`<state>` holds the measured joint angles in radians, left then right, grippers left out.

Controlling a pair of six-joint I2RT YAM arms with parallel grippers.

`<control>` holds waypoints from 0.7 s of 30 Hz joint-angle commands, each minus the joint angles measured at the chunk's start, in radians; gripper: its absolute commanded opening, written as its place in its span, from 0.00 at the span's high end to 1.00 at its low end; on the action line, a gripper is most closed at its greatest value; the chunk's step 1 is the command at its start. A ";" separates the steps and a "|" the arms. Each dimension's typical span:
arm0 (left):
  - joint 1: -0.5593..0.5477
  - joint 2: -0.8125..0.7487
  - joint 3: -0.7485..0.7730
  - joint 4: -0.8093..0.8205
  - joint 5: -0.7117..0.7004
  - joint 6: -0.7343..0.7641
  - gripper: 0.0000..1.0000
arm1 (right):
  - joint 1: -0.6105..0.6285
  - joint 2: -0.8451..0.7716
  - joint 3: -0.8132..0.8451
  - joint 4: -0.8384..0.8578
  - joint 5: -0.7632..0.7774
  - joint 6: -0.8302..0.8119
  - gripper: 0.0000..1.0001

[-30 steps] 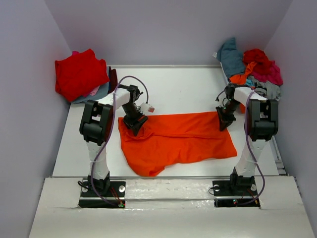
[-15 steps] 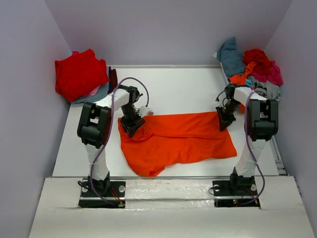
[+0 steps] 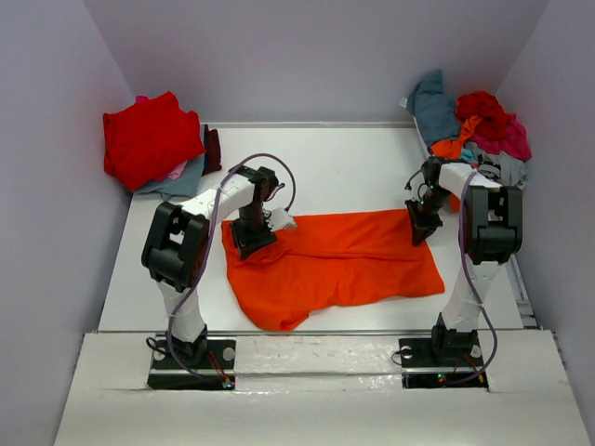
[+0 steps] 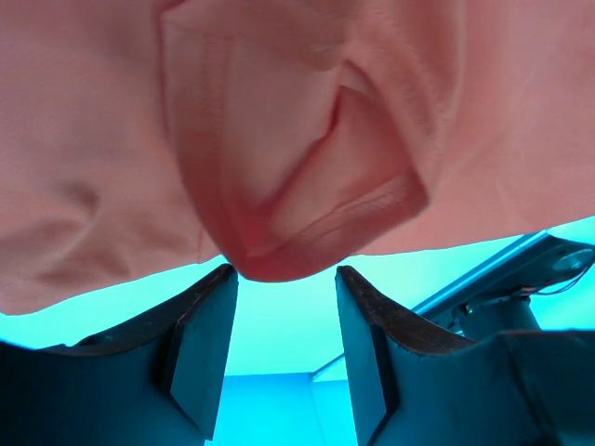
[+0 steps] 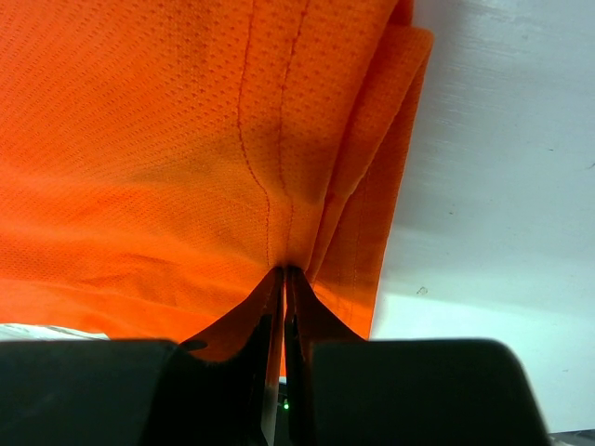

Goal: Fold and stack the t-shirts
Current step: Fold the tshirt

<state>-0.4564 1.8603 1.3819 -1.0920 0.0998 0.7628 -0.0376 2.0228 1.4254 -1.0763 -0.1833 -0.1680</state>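
1. Your left tool point(image 4: 284, 276) rose a little over the far-left edge of the orange t-shirt point(image 3: 344, 265) and narrowed a bit. The jaws are apart with a cloth fold at the tips, nothing pinched yet.
2. Your right tool point(image 5: 284, 272) stays clamped on the far-right corner. The shirt's spread on the counter point(image 3: 344, 167), so I'd guess the fold is about to start.
3. No readable labels or writing.

Orange t-shirt point(image 3: 339, 265) spread rumpled across tabletop point(image 3: 344, 167); folded red t-shirt point(image 3: 149, 139) topping far-left stack point(image 3: 178, 178); mixed-colour heap point(image 3: 474, 125) far right.

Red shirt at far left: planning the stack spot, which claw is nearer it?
Left. The left claw hangs at the orange shirt's left end, near the red shirt; the right claw pinches the orange shirt's right end, across the table.
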 commanded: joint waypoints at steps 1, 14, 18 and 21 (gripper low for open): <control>-0.019 -0.049 0.002 -0.040 -0.040 0.027 0.42 | 0.007 0.019 0.007 0.021 0.015 -0.002 0.90; -0.105 -0.153 -0.056 -0.022 -0.028 0.043 0.61 | 0.007 -0.004 -0.011 0.019 0.016 -0.010 0.90; -0.128 -0.185 -0.070 -0.010 -0.023 0.040 0.64 | 0.007 -0.007 -0.006 0.015 0.016 -0.010 0.90; -0.107 -0.174 -0.060 0.050 0.004 0.007 0.59 | 0.007 -0.007 0.000 0.016 0.010 -0.007 0.90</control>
<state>-0.5846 1.7168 1.3197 -1.0870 0.0864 0.7864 -0.0376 2.0224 1.4254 -1.0763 -0.1829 -0.1684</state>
